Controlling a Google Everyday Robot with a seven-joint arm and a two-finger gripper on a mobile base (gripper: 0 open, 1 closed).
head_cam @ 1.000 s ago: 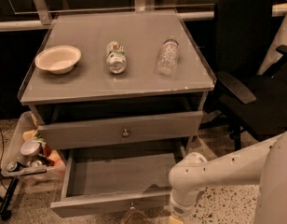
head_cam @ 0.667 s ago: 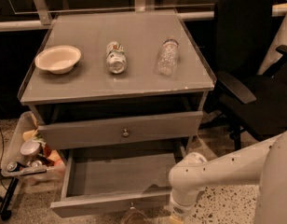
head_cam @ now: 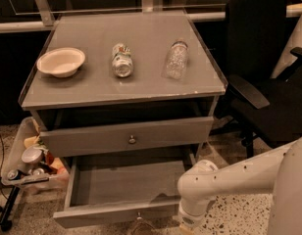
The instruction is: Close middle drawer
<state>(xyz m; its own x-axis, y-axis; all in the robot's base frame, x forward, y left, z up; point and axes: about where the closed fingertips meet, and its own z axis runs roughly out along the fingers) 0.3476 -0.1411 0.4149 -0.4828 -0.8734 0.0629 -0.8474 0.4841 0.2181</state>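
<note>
Noted a speckled terrazzo floor (head_cam: 239, 217) beneath the glossy-topped grey wooden cabinet (head_cam: 141, 87). Found a black padded office chair (head_cam: 259, 48) with armrests just right of that cabinet. Saw a pale horizontal rail (head_cam: 13, 27) behind it, under dim warm light.

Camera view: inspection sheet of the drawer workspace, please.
Surface: grey cabinet top bears a bowl, a can and a clear bottle, both lying down.
Job's things: middle drawer pulled out, bare inside.
Clutter: bin of oddments left of the cabinet.
Grippers: gripper at the bottom edge, by the drawer front's right end, mostly cut off.
Cables: thin dark cable on the floor, far left.
Surroundings: black office chair at right.
</note>
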